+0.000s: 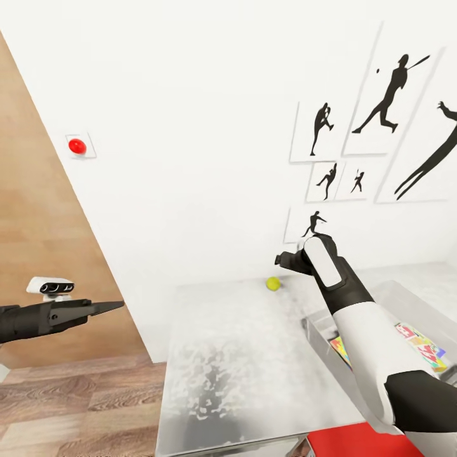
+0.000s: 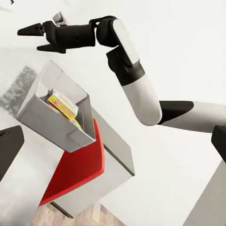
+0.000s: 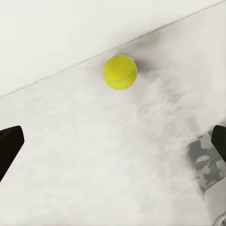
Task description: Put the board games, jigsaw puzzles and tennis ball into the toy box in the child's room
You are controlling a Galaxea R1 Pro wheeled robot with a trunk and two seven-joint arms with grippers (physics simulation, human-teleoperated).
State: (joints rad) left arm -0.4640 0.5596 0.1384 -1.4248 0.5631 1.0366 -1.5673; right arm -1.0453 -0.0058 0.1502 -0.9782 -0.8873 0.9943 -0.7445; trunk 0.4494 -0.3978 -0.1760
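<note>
Resting at the bench's (image 1: 254, 355) far edge against the wall, the tennis ball (image 1: 273, 283) lies free, bare top around it; right claw (image 2: 40, 37) spread, empty, apparently short of it; left claw (image 1: 105, 308) open at nine o'clock.

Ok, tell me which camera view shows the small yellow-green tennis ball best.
The right wrist view: the small yellow-green tennis ball sits large and unobstructed on the pale grey tabletop, near the white wall, its seam visible. In the head view the ball is a tiny spot just left of the right gripper.
</note>
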